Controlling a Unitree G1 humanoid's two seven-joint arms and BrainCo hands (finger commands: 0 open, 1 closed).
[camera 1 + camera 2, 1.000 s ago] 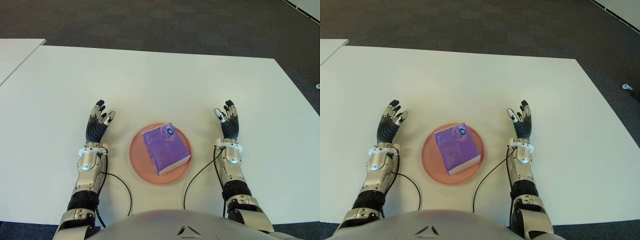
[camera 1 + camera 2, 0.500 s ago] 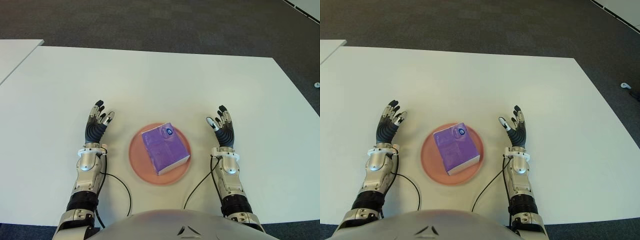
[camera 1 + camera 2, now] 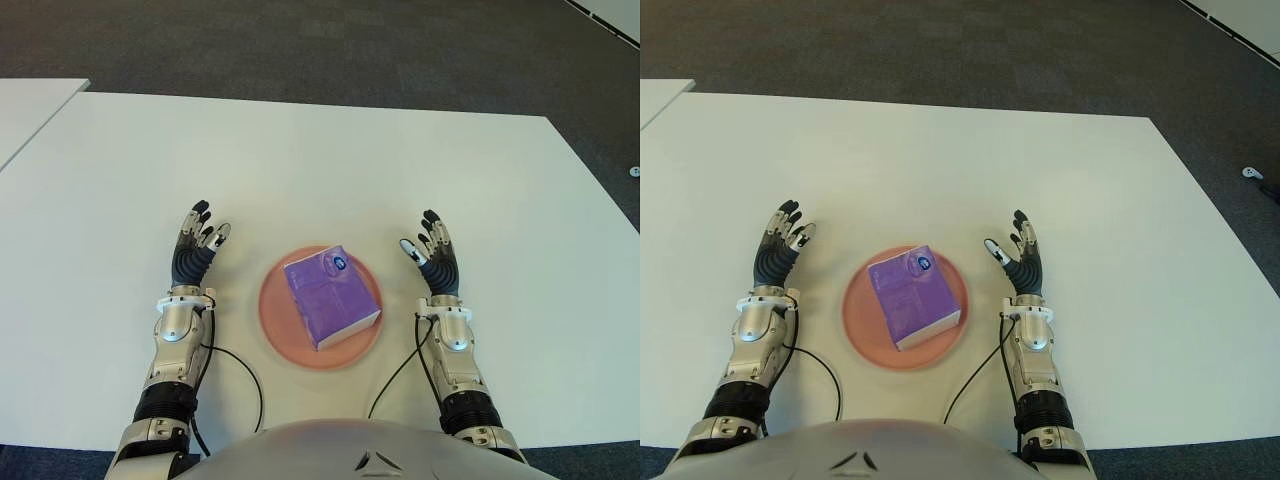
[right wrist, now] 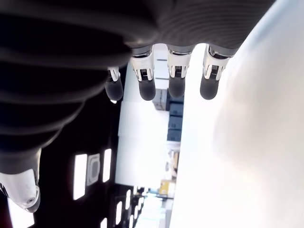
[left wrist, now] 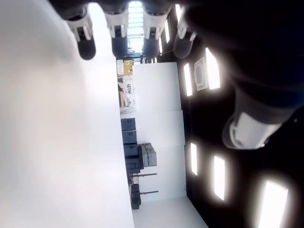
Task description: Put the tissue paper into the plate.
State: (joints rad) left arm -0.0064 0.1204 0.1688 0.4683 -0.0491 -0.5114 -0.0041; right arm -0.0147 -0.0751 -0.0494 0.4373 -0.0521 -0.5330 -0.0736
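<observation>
While the tissue pack [image 3: 331, 299] lies on the plate [image 3: 276, 322], each robot hand [image 3: 432, 262] [image 3: 196, 245] flanks it, fingers spread.

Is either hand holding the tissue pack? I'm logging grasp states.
No, the tissue pack lies on the plate, with the left hand and right hand open beside it.

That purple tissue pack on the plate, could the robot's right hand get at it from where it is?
Probably yes: the right hand is open just beside the plate, with bare table between it and the tissue pack.
</observation>
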